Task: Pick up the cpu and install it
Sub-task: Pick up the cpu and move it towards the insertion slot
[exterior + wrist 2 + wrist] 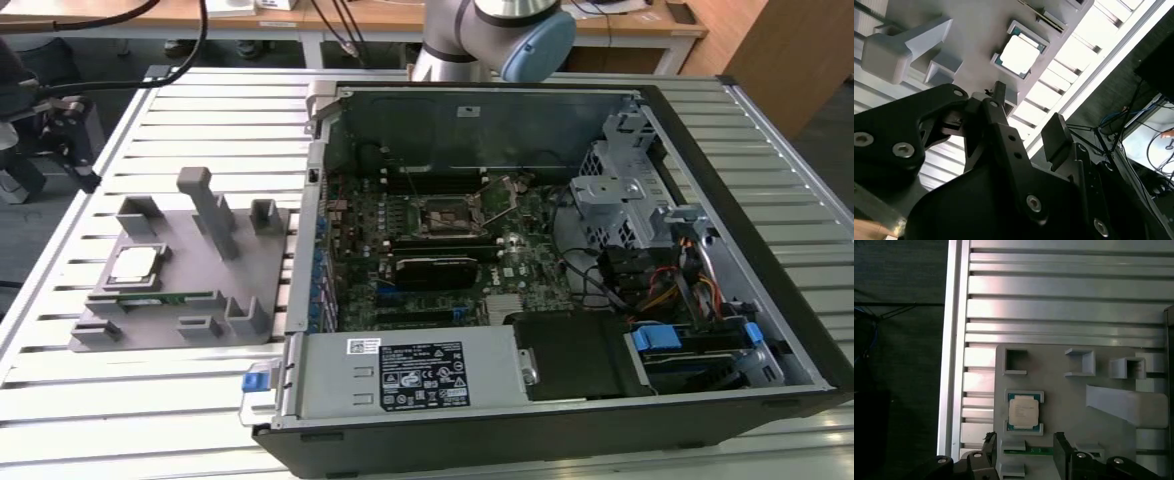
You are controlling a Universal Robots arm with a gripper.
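One small square chip, the cpu (135, 265), lies flat in a recess of the grey holder block (174, 310) in the exterior view. Its top is a pale, shiny silver-grey. The block sits on the slatted metal table (200, 110) at the exterior view's left, just beside the open computer case (787, 250). The cpu is well apart from the dark square socket (447, 213) in the middle of the case's green board. A thin green memory stick (167, 297) lies in the block near the cpu, and the arm (514, 35) rises behind the far wall of the case. In the second wrist view the cpu (1018, 54) glares almost white, with a narrow dark green rim showing at its edges and pale grey corner walls holding it in place. The gripper (1026, 115) hangs over the block and table with its two black fingers (1055, 134) spread apart, gripping nothing and not touching the chip. In the first wrist view the cpu (1023, 411) shows a dull silver lid on a green base, seated squarely between two grey brackets. The gripper (1025, 442) is released here too, its fingers (1060, 442) standing to either side of the memory stick (1029, 451), near the cpu but clear of it.
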